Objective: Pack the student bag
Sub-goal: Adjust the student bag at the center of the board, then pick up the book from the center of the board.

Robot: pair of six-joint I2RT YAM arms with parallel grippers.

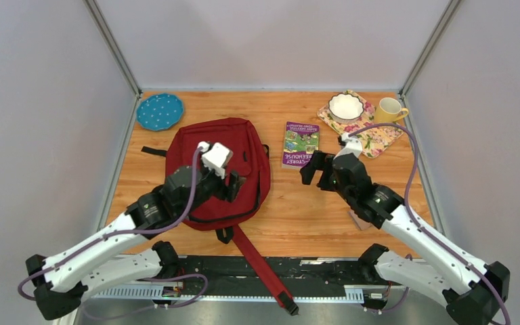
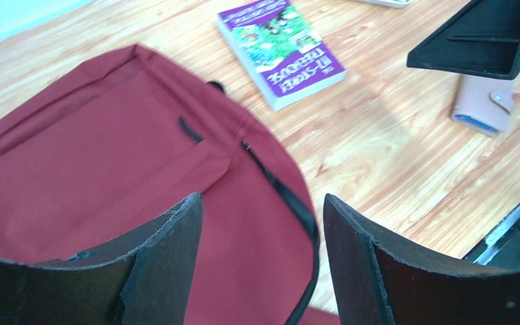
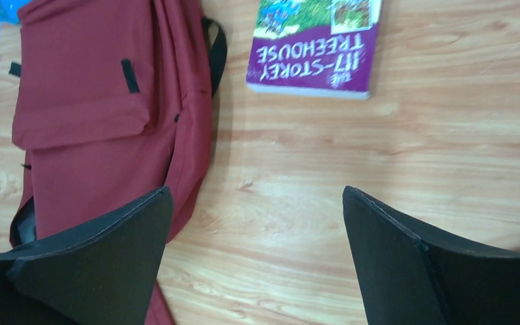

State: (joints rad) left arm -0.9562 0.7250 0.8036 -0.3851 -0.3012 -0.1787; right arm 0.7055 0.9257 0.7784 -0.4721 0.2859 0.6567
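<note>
The student bag [image 1: 200, 145] is a dark red backpack lying flat on the wooden table, left of centre. It also shows in the left wrist view [image 2: 108, 156] and the right wrist view [image 3: 81, 101]. My left gripper [image 1: 234, 187] [image 2: 263, 203] is open and empty, hovering over the bag's right side above its black zipper [image 2: 291, 200]. My right gripper [image 1: 315, 169] [image 3: 257, 196] is open and empty, over bare wood in front of a purple book [image 1: 300, 143] [image 2: 281, 47] [image 3: 315, 47].
A tan wallet [image 2: 481, 101] [image 1: 361, 220] lies beside my right arm. A blue plate [image 1: 160, 111] sits at the back left. At the back right, a white bowl [image 1: 346, 106] sits on a floral cloth [image 1: 379, 141] next to a yellow mug [image 1: 390, 109]. A bag strap [image 1: 264, 271] hangs over the front edge.
</note>
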